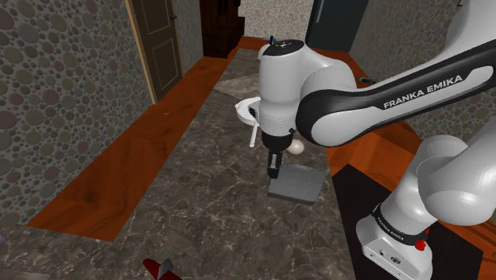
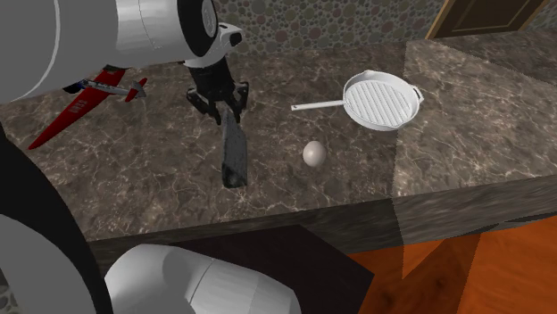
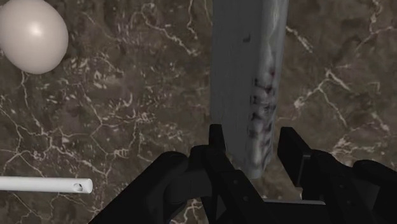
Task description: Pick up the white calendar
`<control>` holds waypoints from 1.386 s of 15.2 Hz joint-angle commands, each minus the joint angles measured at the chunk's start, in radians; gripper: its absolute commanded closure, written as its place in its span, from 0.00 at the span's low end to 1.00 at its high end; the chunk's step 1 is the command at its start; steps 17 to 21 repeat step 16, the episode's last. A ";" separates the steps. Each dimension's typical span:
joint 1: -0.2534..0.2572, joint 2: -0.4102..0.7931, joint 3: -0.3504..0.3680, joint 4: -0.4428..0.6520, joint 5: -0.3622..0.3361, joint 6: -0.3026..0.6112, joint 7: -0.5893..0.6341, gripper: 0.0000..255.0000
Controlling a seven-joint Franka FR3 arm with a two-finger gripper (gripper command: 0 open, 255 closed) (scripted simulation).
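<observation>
While the arm points straight down, its gripper clasps the grey calendar.

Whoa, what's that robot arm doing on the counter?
The robot arm's gripper is down at one end of a grey calendar on the dark marble counter. Its job is to pick the calendar up. The calendar looks like it is sitting on the counter, not lifted yet. An egg and a white pan sit close by, untouched, and a red toy plane lies on the other side of the arm.
</observation>
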 commanded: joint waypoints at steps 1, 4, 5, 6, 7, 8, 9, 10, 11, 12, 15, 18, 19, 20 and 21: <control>0.001 -0.010 -0.003 0.012 0.002 -0.023 -0.004 1.00; 0.002 -0.030 -0.009 0.038 0.005 -0.068 -0.011 1.00; 0.003 -0.036 -0.011 0.047 0.006 -0.082 -0.013 1.00; 0.003 -0.042 -0.013 0.056 0.007 -0.097 -0.015 1.00; 0.003 -0.047 -0.015 0.066 0.007 -0.112 -0.017 1.00; 0.003 -0.052 -0.017 0.075 0.008 -0.126 -0.019 1.00; 0.003 -0.057 -0.019 0.085 0.008 -0.141 -0.021 1.00; 0.003 -0.061 -0.021 0.095 0.009 -0.155 -0.023 1.00; 0.003 -0.066 -0.023 0.105 0.009 -0.169 -0.025 1.00; 0.003 -0.070 -0.025 0.116 0.009 -0.183 -0.026 1.00; 0.003 -0.078 -0.029 0.138 0.009 -0.214 -0.030 1.00; 0.003 -0.077 -0.029 0.139 0.009 -0.214 -0.030 1.00; 0.003 -0.077 -0.029 0.139 0.009 -0.214 -0.030 1.00; 0.003 -0.077 -0.029 0.139 0.009 -0.214 -0.030 1.00; 0.003 -0.077 -0.029 0.139 0.009 -0.214 -0.030 1.00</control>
